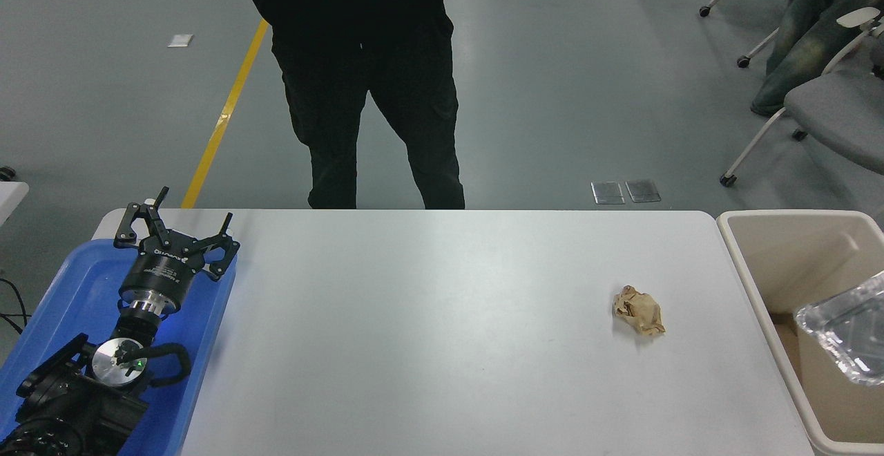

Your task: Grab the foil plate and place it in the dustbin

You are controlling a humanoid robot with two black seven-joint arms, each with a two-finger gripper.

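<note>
Pretty much done by the looks of it: the foil plate (846, 337) is still in the air over the dustbin (773, 220) off the table's right edge, right gripper nowhere in shot, left gripper (177, 224) parked, fingers apart, at the left edge.

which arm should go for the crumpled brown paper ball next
Probably the right, though it is out of view now. The paper ball lies toward the table's right side near the dustbin, far from the left gripper, parked over the blue tray.
</note>
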